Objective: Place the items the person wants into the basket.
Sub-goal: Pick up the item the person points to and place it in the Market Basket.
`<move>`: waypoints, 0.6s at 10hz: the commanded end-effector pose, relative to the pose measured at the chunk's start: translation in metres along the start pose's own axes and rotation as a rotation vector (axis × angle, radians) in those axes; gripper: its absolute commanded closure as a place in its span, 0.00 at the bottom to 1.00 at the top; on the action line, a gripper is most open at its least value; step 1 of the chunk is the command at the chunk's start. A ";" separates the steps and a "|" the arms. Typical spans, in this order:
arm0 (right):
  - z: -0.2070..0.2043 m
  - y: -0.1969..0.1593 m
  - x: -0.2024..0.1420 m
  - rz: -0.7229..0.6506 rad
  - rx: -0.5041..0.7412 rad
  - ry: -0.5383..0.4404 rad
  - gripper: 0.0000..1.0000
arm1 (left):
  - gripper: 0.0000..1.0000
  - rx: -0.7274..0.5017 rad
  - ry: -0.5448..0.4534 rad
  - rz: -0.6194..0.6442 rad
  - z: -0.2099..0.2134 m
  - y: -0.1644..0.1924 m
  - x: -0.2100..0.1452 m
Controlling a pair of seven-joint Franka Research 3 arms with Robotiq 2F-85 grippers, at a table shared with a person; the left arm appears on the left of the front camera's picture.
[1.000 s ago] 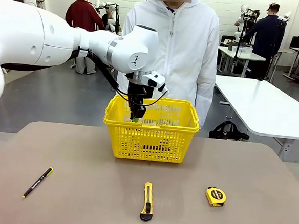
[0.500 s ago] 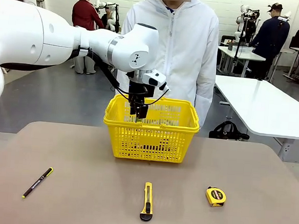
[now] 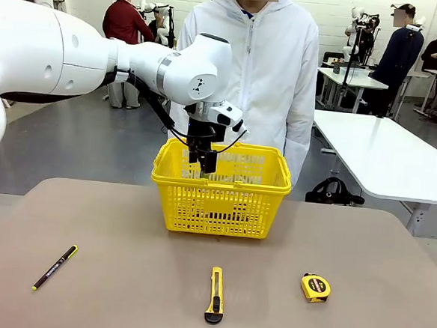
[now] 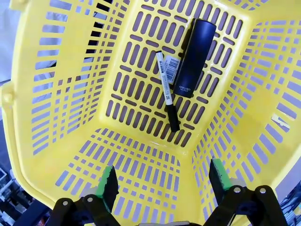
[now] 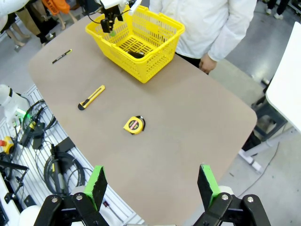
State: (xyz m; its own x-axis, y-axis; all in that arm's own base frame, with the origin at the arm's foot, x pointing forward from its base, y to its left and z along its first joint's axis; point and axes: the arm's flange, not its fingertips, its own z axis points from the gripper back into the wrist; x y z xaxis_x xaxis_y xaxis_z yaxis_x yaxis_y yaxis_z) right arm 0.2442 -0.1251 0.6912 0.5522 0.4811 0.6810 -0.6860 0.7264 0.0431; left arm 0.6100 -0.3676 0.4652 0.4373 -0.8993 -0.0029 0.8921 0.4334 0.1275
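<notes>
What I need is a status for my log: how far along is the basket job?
Done: the white marker lies in the basket. In hand: nothing; the left hand hangs open over the basket. Left: the black pen lies on the table, not yet picked up.

I count one yellow basket (image 3: 223,209) with lattice sides on my worktop (image 3: 124,232). There are two pens in all: one black pen (image 3: 55,267) with a yellow tip, out on the worktop, and one white-barrelled marker (image 4: 167,96) with a black cap, on the basket floor. One black cylinder (image 4: 194,56) lies beside the marker, so that makes two things inside. Loose on the worktop I make it three: the black pen, one yellow-and-black utility knife (image 3: 215,293) and one small yellow tape measure (image 3: 315,288). One person (image 3: 248,68) in a white jacket stands at the far side.
</notes>
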 end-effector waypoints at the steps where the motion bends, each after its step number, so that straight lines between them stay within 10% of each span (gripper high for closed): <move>1: -0.002 0.000 -0.001 0.009 0.023 -0.011 0.00 | 0.00 -0.043 -0.014 -0.014 0.009 0.004 -0.001; 6: -0.002 0.000 -0.001 0.009 0.023 -0.011 0.00 | 0.00 -0.018 -0.200 0.112 0.106 -0.066 -0.166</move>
State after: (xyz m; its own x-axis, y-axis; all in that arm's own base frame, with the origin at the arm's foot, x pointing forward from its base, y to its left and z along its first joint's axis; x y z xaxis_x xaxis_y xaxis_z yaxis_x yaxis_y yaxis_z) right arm 0.2444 -0.1254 0.6908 0.5530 0.4810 0.6803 -0.6859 0.7264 0.0440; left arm 0.5266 -0.3001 0.5696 0.5157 -0.8434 0.1504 0.8443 0.5302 0.0779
